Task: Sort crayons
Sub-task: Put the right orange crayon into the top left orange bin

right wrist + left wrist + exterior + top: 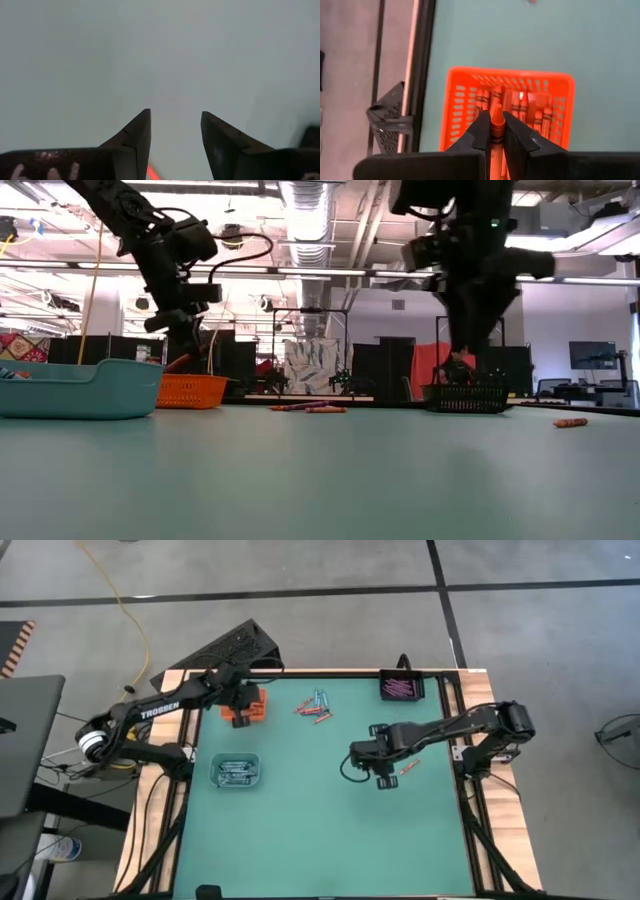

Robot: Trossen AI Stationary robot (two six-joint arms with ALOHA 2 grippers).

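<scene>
Left wrist view showed your left gripper (496, 131) above the orange basket (465, 90), its jaws clamped on an orange crayon (496, 127) pointing tip-up between them, with more orange crayons lying in the basket below. Your right gripper (175, 131) hung over bare green table (330, 830), jaws apart, holding nothing; a red crayon (408, 769) lay just beside it. You had a loose pile of crayons (315, 707) mid-table, near the table's far edge.
</scene>
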